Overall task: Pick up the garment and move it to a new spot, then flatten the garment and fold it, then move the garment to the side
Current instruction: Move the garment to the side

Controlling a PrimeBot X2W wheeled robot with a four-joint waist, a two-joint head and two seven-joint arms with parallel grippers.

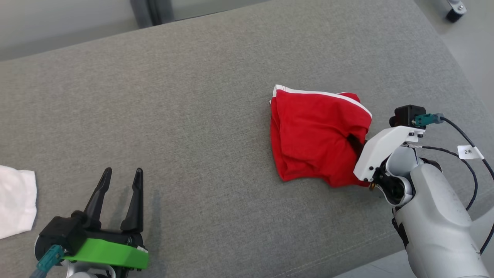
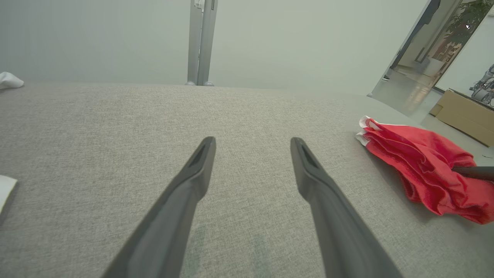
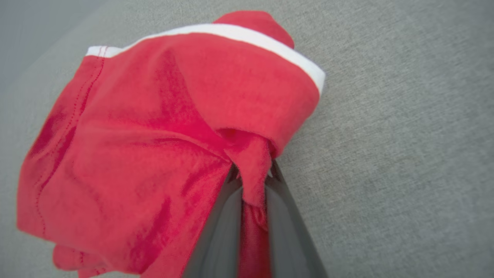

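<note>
**Red garment pinched at the right end of the grey surface**

Red garment (image 1: 316, 135) with a white band along its far edge, folded into a compact, slightly creased packet. Lying on the grey upholstered surface (image 1: 193, 96), toward its right end, between the back edge and the front edge and well in from both. White band turned toward the back edge; folds and wrinkles running down toward the front.

At the packet's right side, a narrow tuck of red cloth caught between the two dark fingers of the right gripper (image 3: 252, 173). Clamped tight on that tuck, fingers nearly together, with cloth spilling over both tips and a strip trailing down between them. Seen from the head, reaching in from the front right corner, white housing and pale forearm close against the garment's right side. Cannot tell whether the pinched side is raised off the surface.

Well apart, near the front edge toward the left end, the left gripper (image 1: 122, 173): fingers spread wide, nothing between them, pointing toward the back edge over bare grey fabric.

Further left, at the left end, a white cloth (image 1: 15, 200) lying flat.

Beyond the back edge, a metal post (image 2: 200, 42) against a pale wall; past the right end, a cardboard box (image 2: 463, 112) on the floor.
</note>
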